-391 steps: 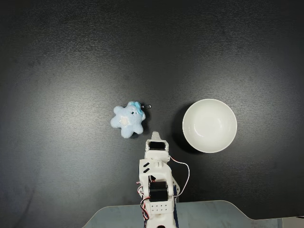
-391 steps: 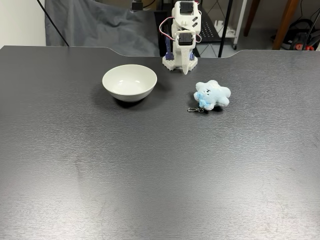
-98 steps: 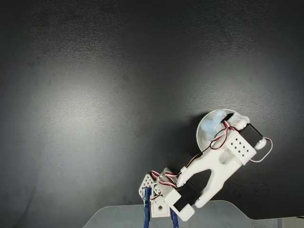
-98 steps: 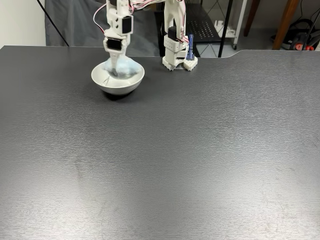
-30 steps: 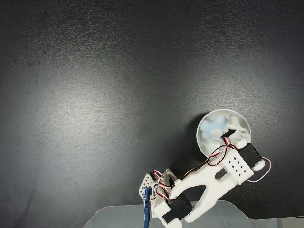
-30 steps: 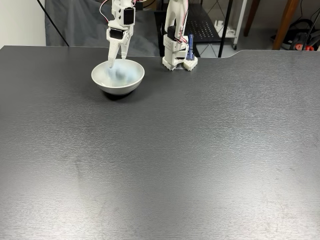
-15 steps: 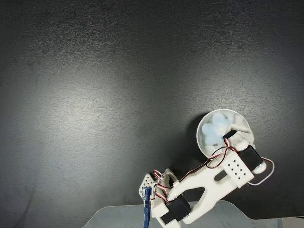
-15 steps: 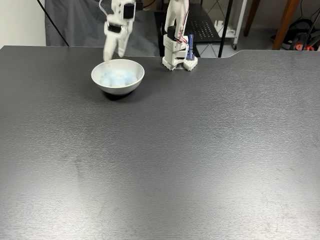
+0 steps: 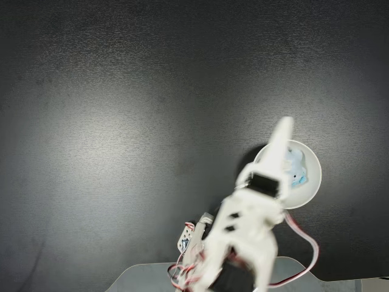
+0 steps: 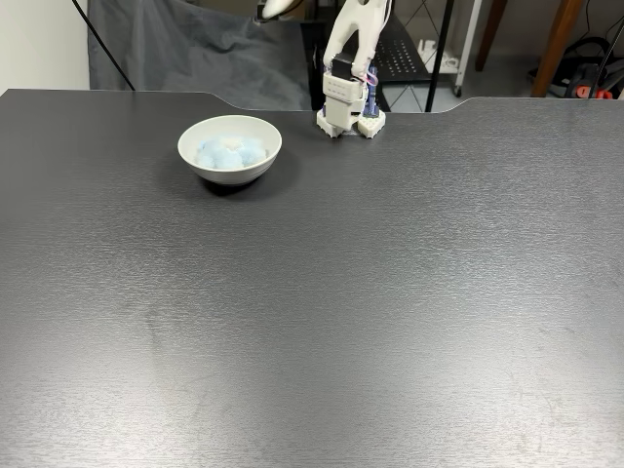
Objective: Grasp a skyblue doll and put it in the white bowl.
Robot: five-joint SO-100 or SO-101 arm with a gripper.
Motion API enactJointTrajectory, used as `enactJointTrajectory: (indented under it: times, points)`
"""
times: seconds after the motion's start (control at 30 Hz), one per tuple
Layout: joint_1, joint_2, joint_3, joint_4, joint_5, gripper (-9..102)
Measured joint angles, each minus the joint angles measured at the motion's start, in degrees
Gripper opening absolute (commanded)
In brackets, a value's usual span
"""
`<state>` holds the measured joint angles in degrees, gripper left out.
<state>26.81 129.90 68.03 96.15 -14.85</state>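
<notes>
The skyblue doll [image 9: 295, 168] lies inside the white bowl [image 9: 313, 182], free of the arm; the other fixed view also shows the doll [image 10: 228, 154] resting in the bowl [image 10: 229, 172]. My gripper [image 9: 285, 124] is raised high toward the camera and blurred. It hangs over the bowl's left rim as one narrow taper, shut and holding nothing. In a fixed view from the table's front, the gripper [image 10: 276, 10] shows just as a tip at the top edge, well above and right of the bowl.
The arm's base [image 10: 347, 109] stands at the table's far edge, right of the bowl. Beyond the dark tabletop [image 10: 322, 312] are a grey cloth [image 10: 166, 49] and furniture legs.
The gripper has let go of the doll, which now lies in the bowl. Over the last second the arm has risen out of the bowl and swung up toward its base.
</notes>
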Motion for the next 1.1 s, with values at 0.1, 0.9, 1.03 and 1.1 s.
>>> enactJointTrajectory:
  times: [0.1, 0.9, 1.03, 1.1]
  points:
    - [-10.9, 3.34, -3.69, 0.35, 4.75, 44]
    - [-19.51, 1.67, -2.2, 0.7, 14.15, 16]
    - [-19.6, 1.14, 6.77, 0.7, 14.24, 16]
    - [-19.42, 1.41, 12.57, -0.7, 14.24, 15]
